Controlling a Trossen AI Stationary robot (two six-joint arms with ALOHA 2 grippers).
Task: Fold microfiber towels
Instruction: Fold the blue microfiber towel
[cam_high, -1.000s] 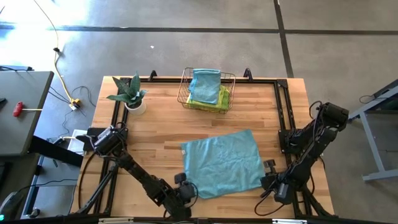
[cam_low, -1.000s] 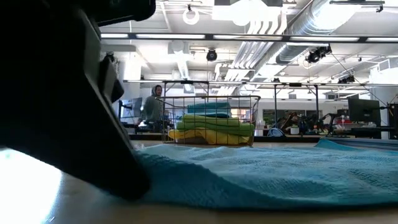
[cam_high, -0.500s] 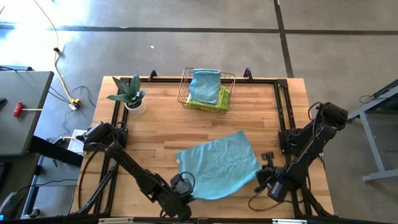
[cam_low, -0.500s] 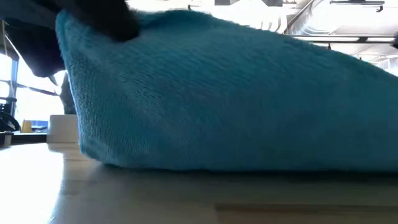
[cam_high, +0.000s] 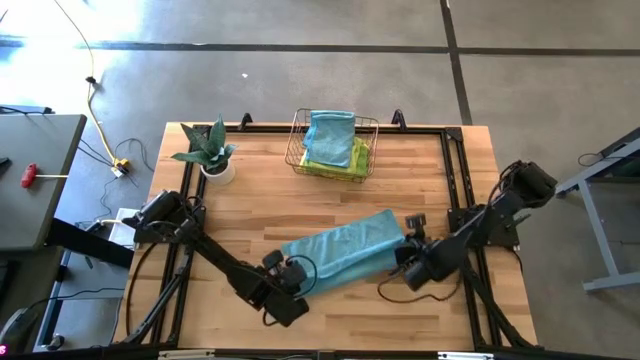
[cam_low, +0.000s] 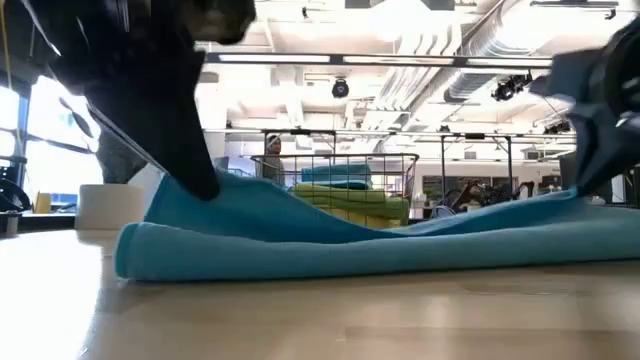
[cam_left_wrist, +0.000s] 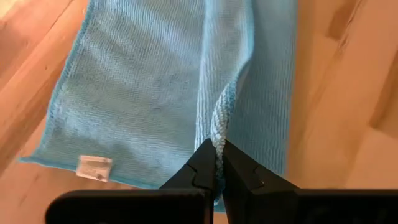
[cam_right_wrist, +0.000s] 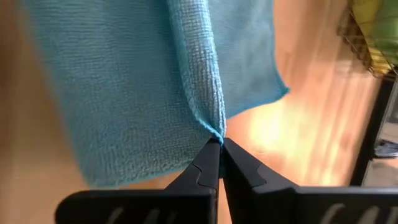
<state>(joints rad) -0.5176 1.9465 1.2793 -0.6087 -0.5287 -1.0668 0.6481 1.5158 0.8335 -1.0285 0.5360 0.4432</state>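
left wrist view alone shows teal towel (cam_left_wrist: 155, 93) tag (cam_left_wrist: 94, 168)

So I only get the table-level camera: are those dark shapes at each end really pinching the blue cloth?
Observer: Yes. The left wrist view shows the left gripper shut on an edge of the teal towel.
Operator: And the other end?
Observer: The right gripper is shut on the towel's edge too. From above, the towel lies as a doubled strip slanting between the two grippers.
Operator: What's the white thing at my left?
Observer: A pot. The high view shows a spiky green plant in it, at the table's far left corner.
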